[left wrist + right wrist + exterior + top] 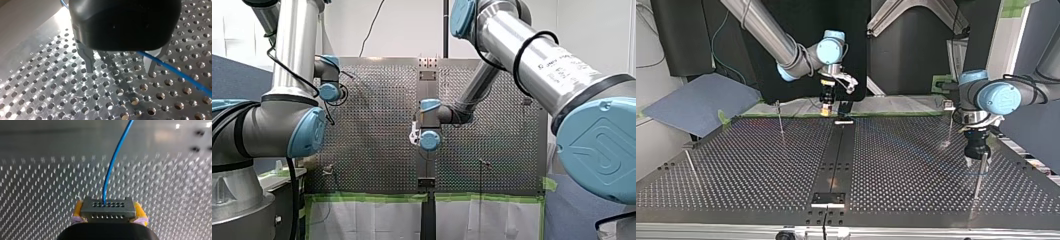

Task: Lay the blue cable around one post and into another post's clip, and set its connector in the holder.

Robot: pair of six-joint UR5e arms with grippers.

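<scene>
Pads [138, 210] of my right pincer [108, 209] are clamped on both ends of the grey connector [108, 205], probably so that it can be set down squarely. The blue cable [112, 162] leaves it at twelve o'clock, straight ahead over the table [37, 195]. My left pincer [120, 71] hangs just above the table with its metal fingers [88, 61] spread wide and gripping nothing. The cable runs out from under it past one finger, likely for guiding. In the top view a thin post [979, 175] stands at its six o'clock.
</scene>
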